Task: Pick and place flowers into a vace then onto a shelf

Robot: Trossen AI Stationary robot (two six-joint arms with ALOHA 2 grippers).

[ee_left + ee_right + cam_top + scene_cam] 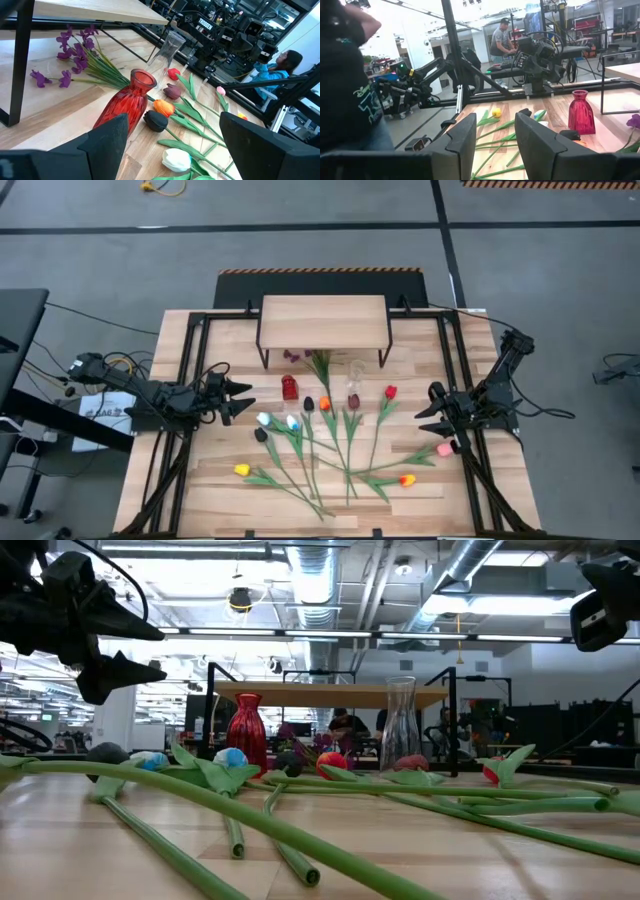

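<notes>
Hovering spread, left end effector (pixel 243 401) empty; right end effector (pixel 432 412) part-spread, empty; purple sprig (pixel 293 356) half under shelf (pixel 323 321).

The left gripper (pixel 243 400) hangs just left of one vase (pixel 290 388); the other vase (pixel 355 375) stands beyond it. The shelf (pixel 323 320) lies behind both (sprig (pixel 318 362) beneath). Tulips (pixel 330 442) spread between it and the right gripper (pixel 432 412).

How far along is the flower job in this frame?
Nothing looks done: the red vase and clear vase stand empty, the flowers lie on the table, and the shelf is bare. In hand: nothing; left gripper open, right gripper empty. Everything remains.
</notes>
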